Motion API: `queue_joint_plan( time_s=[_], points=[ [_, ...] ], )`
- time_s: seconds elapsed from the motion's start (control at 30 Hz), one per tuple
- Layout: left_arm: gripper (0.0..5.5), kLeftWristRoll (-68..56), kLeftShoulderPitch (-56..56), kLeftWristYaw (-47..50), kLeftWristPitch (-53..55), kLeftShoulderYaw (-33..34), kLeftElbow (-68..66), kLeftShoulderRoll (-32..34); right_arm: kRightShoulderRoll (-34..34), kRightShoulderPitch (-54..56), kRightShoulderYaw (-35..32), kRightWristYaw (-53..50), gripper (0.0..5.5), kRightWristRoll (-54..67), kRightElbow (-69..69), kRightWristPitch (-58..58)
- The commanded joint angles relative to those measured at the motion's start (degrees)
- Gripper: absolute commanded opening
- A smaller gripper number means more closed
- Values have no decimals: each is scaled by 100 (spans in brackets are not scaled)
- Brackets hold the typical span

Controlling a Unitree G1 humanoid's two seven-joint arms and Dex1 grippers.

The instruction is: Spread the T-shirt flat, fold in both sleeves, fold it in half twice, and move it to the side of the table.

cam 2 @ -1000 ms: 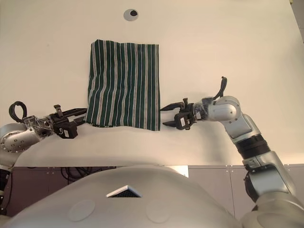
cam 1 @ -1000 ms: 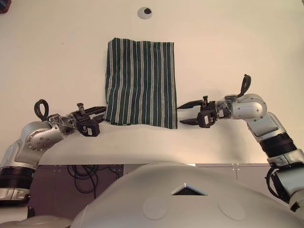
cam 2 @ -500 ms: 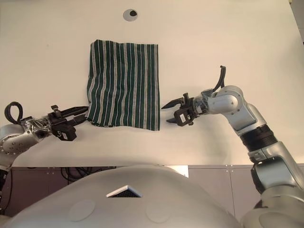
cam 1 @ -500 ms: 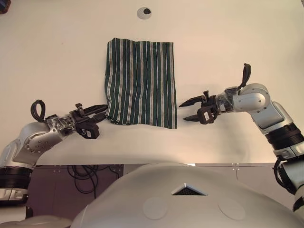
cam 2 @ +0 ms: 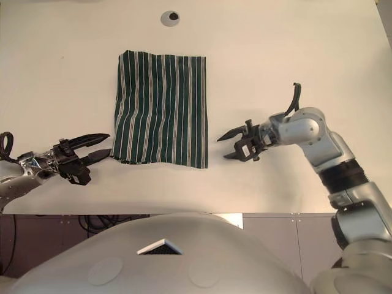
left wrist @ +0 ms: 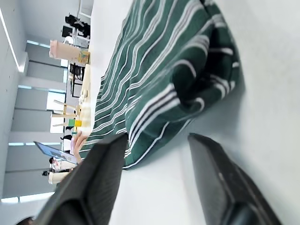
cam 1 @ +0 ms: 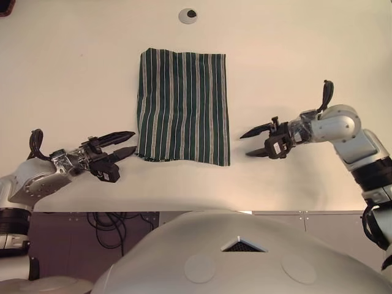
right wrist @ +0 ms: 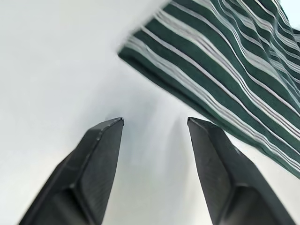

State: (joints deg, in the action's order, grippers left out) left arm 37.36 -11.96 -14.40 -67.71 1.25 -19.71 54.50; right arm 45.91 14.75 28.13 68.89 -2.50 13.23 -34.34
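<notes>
Two grippers sit low over the white table [cam 1: 294, 55], one off each near corner of the folded T-shirt [cam 1: 182, 107], and both are empty with their fingers spread wide. The T-shirt, dark green with pale stripes, lies flat as a folded rectangle at the table's middle, its long edges running away from the robot. The left gripper [cam 1: 133, 140] points at the near left corner, its tips just beside the cloth. The right gripper [cam 1: 245, 145] faces the near right corner with a wider strip of bare table between. A round grey cable hole [cam 1: 188, 15] sits beyond the shirt's far edge
</notes>
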Motion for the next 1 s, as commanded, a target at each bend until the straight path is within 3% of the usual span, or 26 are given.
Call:
queue_joint_plan(
  time_s=[0.03, 0.27, 0.43, 0.73, 0.9, 1.0],
  points=[
    [300, 630, 67, 403, -418, -53, -86, 232, -181, -64, 448, -32, 255, -862, 854, 12],
    [400, 1217, 333, 1072, -487, -178, 35, 59, -358, -2, 718, 132, 255, -790, 292, 527],
    [412, 1463, 471, 1320, -354, -483, -33, 47, 25, -391, 707, 289, 318, -648, -725, 978],
    [286, 1275, 337, 1448, -289, -865, 14, 116, -16, -259, 648, 163, 320, -807, -722, 972],
    [195, 1123, 320, 1439, -247, -951, 30, 164, -74, -441, 674, -130, 384, -1017, -835, 855],
    [156, 1023, 331, 1430, -274, -963, -60, 286, -207, -547, 720, -495, 387, -1231, -752, 746]
  ],
)
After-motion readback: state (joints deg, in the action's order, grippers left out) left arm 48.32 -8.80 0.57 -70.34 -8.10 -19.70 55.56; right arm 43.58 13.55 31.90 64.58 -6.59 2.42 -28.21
